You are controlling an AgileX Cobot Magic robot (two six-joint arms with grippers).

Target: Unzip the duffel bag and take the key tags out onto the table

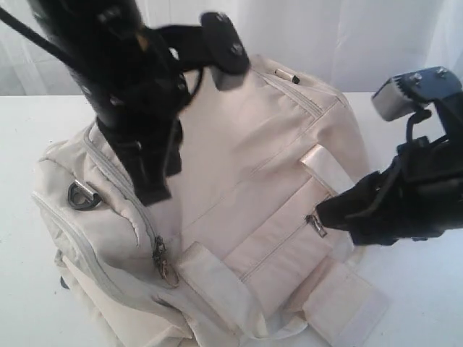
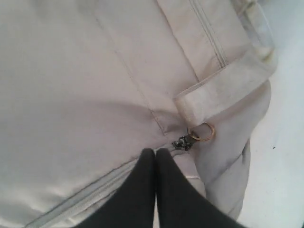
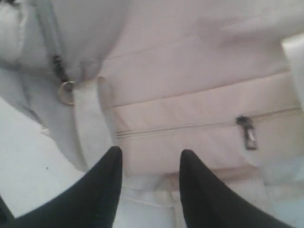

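Observation:
The cream duffel bag (image 1: 239, 181) lies zipped on the white table (image 1: 419, 289). Its main zipper pull with a metal ring (image 1: 163, 262) hangs at the near left end; the same pull (image 2: 187, 140) sits just beyond my left gripper (image 2: 155, 153), which is shut with nothing between its fingers. My left gripper (image 1: 153, 194) hovers over the bag's left top. My right gripper (image 1: 323, 211) is open beside the side pocket's zipper pull (image 1: 316, 224), also visible as the pull (image 3: 247, 132) in the right wrist view, past the open right gripper (image 3: 150, 157). The key tags are hidden.
A dark D-ring (image 1: 83, 195) sits on the bag's left end. Pale webbing straps (image 1: 217, 278) cross the front. White curtains hang behind the table. Bare tabletop lies to the right and at the near left.

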